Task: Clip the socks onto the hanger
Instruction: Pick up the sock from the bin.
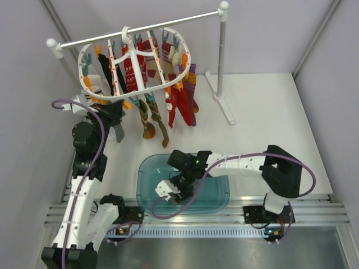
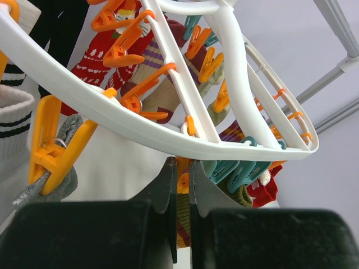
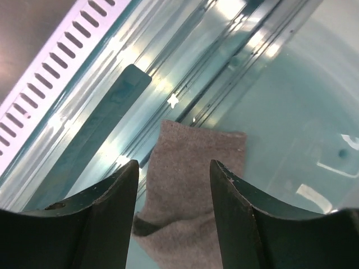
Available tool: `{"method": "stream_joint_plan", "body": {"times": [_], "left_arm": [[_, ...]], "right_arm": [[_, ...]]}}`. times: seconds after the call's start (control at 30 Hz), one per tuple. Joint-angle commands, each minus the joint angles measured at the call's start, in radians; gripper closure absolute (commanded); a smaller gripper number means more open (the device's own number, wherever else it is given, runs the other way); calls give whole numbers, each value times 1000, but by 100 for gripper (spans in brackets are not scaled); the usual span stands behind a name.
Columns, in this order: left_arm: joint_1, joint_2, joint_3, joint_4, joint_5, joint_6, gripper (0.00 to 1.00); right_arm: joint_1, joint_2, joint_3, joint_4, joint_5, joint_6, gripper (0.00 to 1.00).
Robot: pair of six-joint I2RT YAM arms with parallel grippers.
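Right hand [image 3: 173,165] first: its two fingers stand apart and point down into the teal tub [image 1: 147,168]. One grey sock [image 3: 190,202] lies flat on the tub floor, directly under the gap. We read that spread as set for a pinch on the cloth; nothing is gripped yet, and we cannot tell whether the tips touch the knit. The sock's open end faces away from the fingers, so a close would probably catch it mid-body.

Our left hand [image 2: 182,168] is raised well apart from the tub, with its fingers closed just beneath the near rim of the hanger [image 2: 230,84]. Something seems to be pinched between them. We judge it is held there to work at the clips.

Beside it, an orange clip [image 2: 53,151] on the rim bites a second grey sock [image 2: 47,190], so half the job looks done. Coloured socks [image 1: 182,106] fill other clips. The hanger hangs by its hook from a white rail [image 1: 146,27] standing on the table [image 1: 269,112].
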Motion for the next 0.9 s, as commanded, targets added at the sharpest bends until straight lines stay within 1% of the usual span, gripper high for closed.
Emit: {"method": "stream_joint_plan", "body": {"times": [0.0, 0.13, 0.23, 0.3, 0.4, 0.47, 0.5, 0.57, 0.63, 0.67, 0.7, 0.73, 0.77, 0.8, 0.83, 0.87], "left_arm": [[4, -19, -8, -9, -5, -3, 100], [4, -20, -16, -9, -2, -6, 100], [4, -20, -16, -6, -2, -8, 100], [4, -20, -14, -6, -3, -8, 100], [4, -20, -14, -6, -3, -5, 100], [4, -20, -14, -6, -2, -3, 100], [4, -20, -17, -6, 1, -3, 100], [4, -22, -19, -8, 1, -2, 100], [4, -22, -18, -11, 4, 1, 100], [4, -23, -18, -12, 3, 3, 100], [4, -23, -18, -11, 3, 4, 100], [4, -22, -18, -12, 6, 3, 100], [4, -20, -18, -12, 9, 3, 100], [4, -20, -19, -12, 12, 1, 100], [4, -20, -21, -9, 11, -3, 100], [3, -20, -22, -9, 12, -5, 100]], "right_arm": [[30, 34, 17, 28, 59, -25, 47], [42, 77, -15, 132, 133, 33, 47], [48, 105, -27, 186, 194, 70, 48], [50, 126, -30, 199, 228, 76, 50], [54, 154, -38, 199, 253, 84, 60], [58, 154, -44, 202, 251, 98, 72], [56, 148, -47, 208, 248, 104, 85], [44, 107, -50, 245, 236, 148, 98], [-2, 59, -35, 271, 216, 237, 100], [-27, 7, -9, 275, 164, 274, 100], [-48, -19, 5, 300, 142, 353, 100], [-95, -45, 31, 311, 92, 389, 100], [-117, -97, 39, 324, 66, 427, 100], [-140, -125, 43, 384, 47, 468, 100], [-180, -151, 45, 416, 14, 552, 100], [-195, -204, 45, 451, 4, 594, 100]]}}
